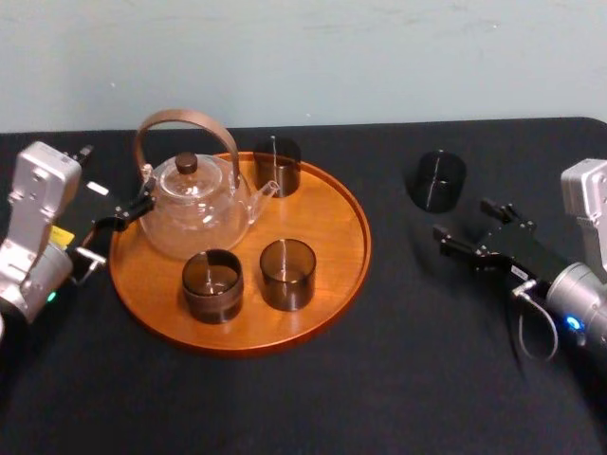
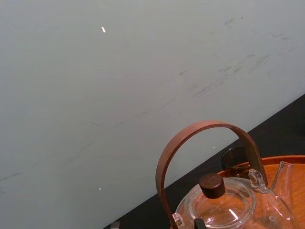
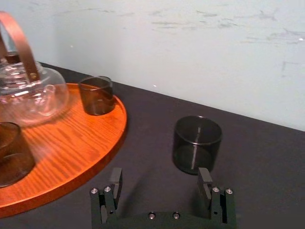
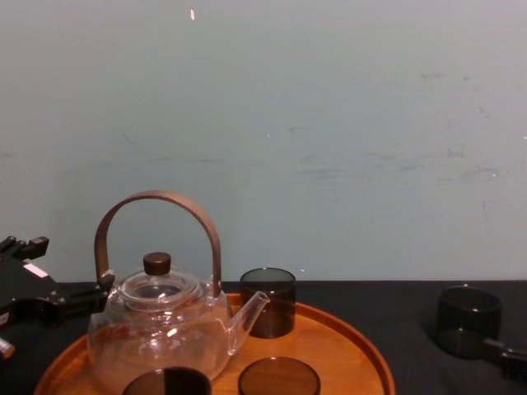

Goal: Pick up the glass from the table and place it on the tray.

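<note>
Smoky dark glass, orange-brown tray, black table.

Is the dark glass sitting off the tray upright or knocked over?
Upright: the glass stands on its base on the table, open rim up, apart from the tray.

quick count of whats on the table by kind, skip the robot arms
dark glasses: 4
glass teapot: 1
wooden tray: 1
total: 6

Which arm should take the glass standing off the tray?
Right: the right end effector, open, faces the glass close by; the left end effector sits across the tray, beside the teapot.
</note>
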`<act>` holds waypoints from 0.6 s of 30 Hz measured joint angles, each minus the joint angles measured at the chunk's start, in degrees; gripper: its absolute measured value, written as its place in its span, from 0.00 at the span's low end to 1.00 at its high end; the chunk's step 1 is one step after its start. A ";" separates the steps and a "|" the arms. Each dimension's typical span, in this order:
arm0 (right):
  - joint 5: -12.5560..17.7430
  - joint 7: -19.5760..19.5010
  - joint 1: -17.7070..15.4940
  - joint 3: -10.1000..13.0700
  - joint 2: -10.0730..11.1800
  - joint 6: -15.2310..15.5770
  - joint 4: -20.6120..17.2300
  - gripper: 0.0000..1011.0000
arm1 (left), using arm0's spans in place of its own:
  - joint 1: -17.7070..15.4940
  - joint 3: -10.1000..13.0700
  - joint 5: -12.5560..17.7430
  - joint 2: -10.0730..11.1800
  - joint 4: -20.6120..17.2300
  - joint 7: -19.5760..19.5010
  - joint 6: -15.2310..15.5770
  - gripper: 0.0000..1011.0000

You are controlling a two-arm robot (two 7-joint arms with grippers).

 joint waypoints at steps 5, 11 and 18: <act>-0.01 -0.27 1.00 0.61 -0.35 0.32 1.47 0.99 | 0.00 0.00 0.00 0.00 0.00 0.00 0.00 1.00; -0.01 -0.44 2.36 1.01 -0.85 0.91 3.08 0.99 | 0.00 0.00 0.00 0.00 0.00 0.00 0.00 1.00; -0.28 -0.45 4.56 0.87 -1.68 1.40 5.54 0.99 | 0.00 0.00 0.00 0.00 0.00 0.00 0.00 1.00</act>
